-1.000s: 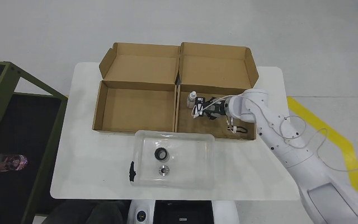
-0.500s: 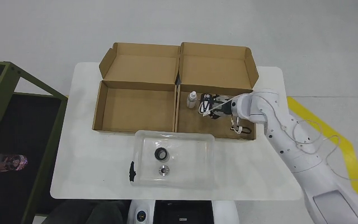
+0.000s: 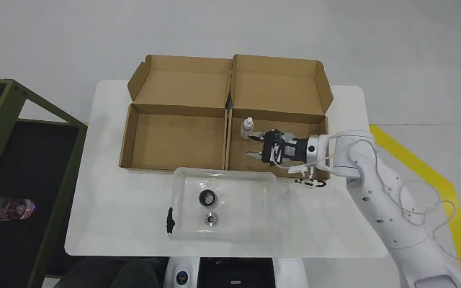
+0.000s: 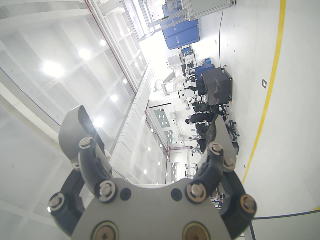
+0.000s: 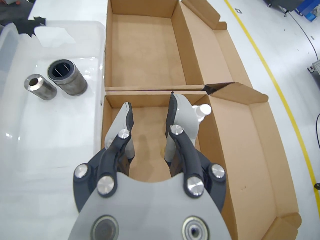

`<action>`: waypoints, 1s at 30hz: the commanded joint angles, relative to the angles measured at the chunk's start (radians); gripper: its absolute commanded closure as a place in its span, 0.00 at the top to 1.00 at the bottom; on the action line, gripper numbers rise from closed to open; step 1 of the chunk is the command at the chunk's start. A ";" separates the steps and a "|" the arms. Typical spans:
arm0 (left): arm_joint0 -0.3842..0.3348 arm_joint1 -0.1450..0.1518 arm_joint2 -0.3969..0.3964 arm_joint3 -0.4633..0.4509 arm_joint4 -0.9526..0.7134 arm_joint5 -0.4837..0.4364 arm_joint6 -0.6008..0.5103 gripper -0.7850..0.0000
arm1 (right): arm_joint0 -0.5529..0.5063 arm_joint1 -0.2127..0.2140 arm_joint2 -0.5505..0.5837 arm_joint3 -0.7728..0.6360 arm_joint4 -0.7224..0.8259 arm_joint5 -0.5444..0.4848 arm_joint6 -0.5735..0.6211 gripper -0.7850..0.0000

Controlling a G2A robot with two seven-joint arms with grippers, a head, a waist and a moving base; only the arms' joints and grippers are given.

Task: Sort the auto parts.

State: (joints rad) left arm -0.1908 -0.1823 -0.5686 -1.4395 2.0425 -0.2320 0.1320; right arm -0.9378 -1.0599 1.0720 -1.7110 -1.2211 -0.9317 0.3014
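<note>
Holding the right gripper (image 5: 150, 103) spread and empty, well above the floor of the right-hand brown cardboard box (image 5: 237, 156), close to its front wall, fingers nosing toward the robot's left. Passing a small white plastic bottle-shaped part (image 5: 203, 111) just beside one finger, already in that box, not gripped. Looking further out, over the front wall into the clear plastic tray (image 5: 50, 138): two grey metal cylinders standing on end, the wider sleeve with the black bore (image 5: 68, 77) and, just beside it, the slimmer plain one (image 5: 40, 89). Placing both to the gripper's left and nearer the robot, well apart from the fingers, long axes vertical, bores up. Judging the next pick as a grab across a round wall, so needs a pass over the box wall first, then a drop from above. Favouring the right arm as nearer: left gripper (image 4: 148, 118) also parted, empty, aimed up into the room.
</note>
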 commanded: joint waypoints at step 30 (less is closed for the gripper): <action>0.000 0.000 0.000 0.000 0.000 0.000 0.000 1.00 | -0.047 -0.051 -0.309 -0.165 -0.121 0.098 0.088 0.44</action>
State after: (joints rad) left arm -0.1908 -0.1823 -0.5686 -1.4395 2.0425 -0.2320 0.1320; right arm -0.9876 -1.1087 0.7716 -1.8784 -1.3352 -0.8407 0.3826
